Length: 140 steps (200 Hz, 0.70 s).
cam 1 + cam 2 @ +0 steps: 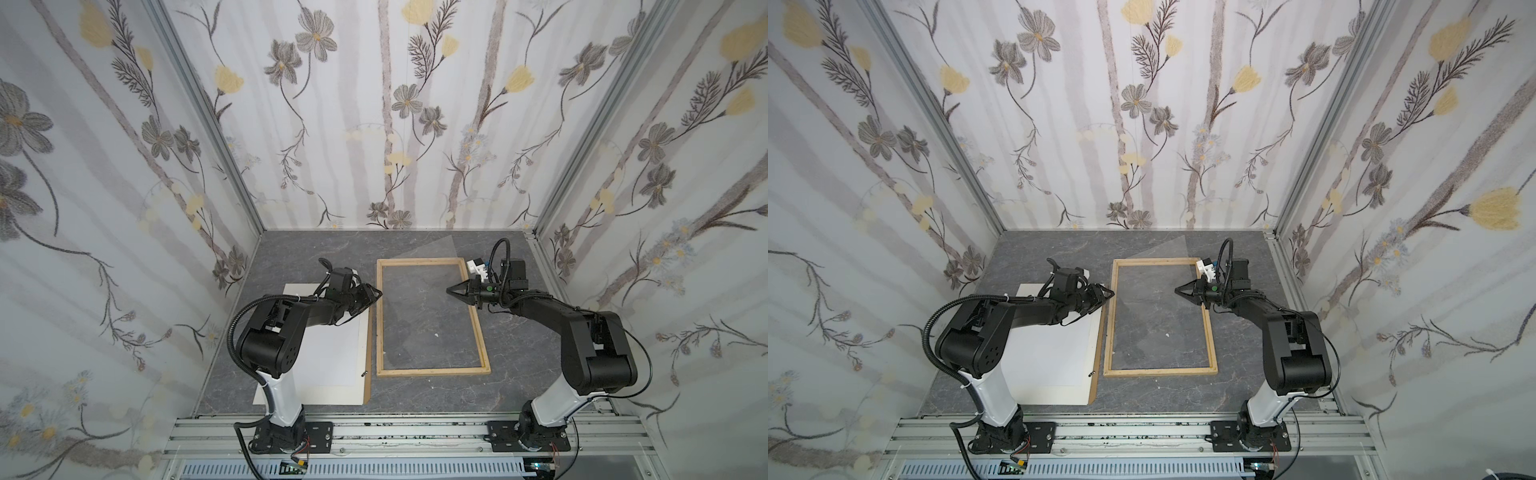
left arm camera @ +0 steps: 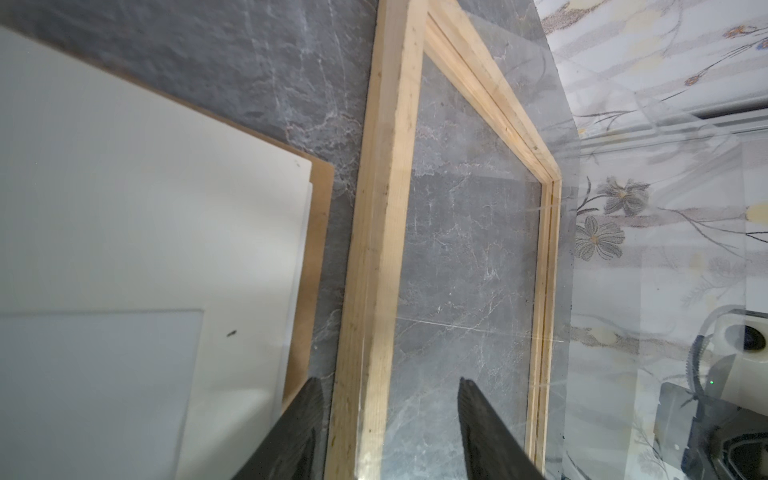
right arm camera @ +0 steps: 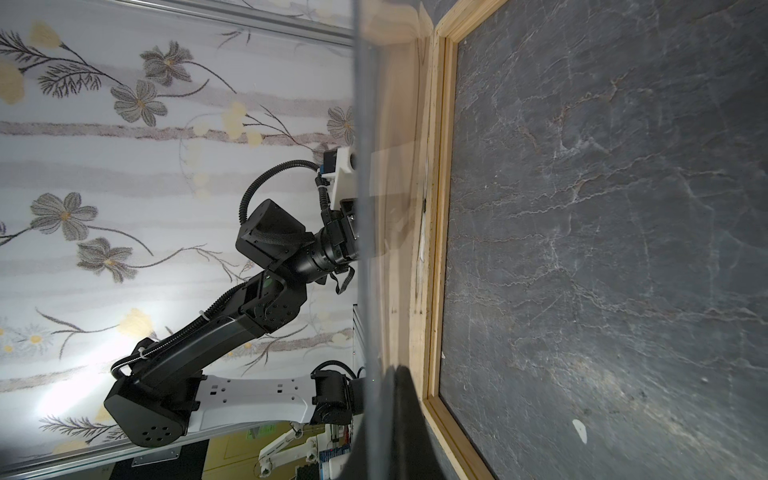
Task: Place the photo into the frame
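The frame (image 1: 432, 371) (image 1: 1158, 371) of light wood strips lies flat on the grey table. My left gripper (image 1: 376, 294) (image 2: 388, 380) is open, one finger on each side of the frame's left rail (image 2: 386, 249), gripping nothing. My right gripper (image 1: 451, 291) (image 3: 395, 368) is shut on a clear pane (image 1: 436, 249) (image 3: 374, 124). The pane hangs tilted over the frame, raised on the right. The photo (image 1: 332, 353) (image 2: 83, 395) shows its plain white side in the stack on the left. Whether it lies on or under the mat board I cannot tell.
A cream mat board (image 1: 316, 397) and a brown backing panel (image 1: 367, 365) lie stacked left of the frame, partly under the left arm. A small white speck (image 1: 436, 333) sits on the table inside the frame. Flowered walls close three sides; an aluminium rail (image 1: 415, 428) runs along the front.
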Each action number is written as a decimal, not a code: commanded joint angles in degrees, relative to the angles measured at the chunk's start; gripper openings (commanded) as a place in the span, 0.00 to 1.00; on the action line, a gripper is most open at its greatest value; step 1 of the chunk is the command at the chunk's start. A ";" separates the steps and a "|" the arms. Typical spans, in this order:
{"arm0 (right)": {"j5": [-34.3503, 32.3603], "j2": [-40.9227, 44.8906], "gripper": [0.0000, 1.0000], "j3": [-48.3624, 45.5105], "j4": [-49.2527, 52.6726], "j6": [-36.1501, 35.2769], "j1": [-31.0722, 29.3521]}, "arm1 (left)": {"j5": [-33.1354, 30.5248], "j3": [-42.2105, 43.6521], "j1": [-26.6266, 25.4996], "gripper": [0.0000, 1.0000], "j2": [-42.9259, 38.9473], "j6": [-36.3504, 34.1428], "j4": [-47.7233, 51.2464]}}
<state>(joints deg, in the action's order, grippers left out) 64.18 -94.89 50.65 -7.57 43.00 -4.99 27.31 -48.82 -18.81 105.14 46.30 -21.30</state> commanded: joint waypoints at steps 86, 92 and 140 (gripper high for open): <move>2.75 -0.64 0.00 -0.86 -4.05 0.40 0.42 | 0.91 1.27 -0.44 0.52 0.30 1.16 -3.41; 2.85 -0.36 0.00 -0.91 -4.09 0.61 0.39 | 0.91 1.30 -0.45 0.52 0.17 1.16 -3.42; 4.61 2.49 0.00 -1.17 -7.14 3.60 1.07 | 0.73 0.92 -0.36 0.52 -0.03 1.15 -3.09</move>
<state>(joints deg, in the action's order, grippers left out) 65.30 -93.86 49.76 -10.00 44.40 -4.32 28.23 -47.75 -19.29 105.25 46.96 -22.94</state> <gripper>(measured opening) 0.048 0.519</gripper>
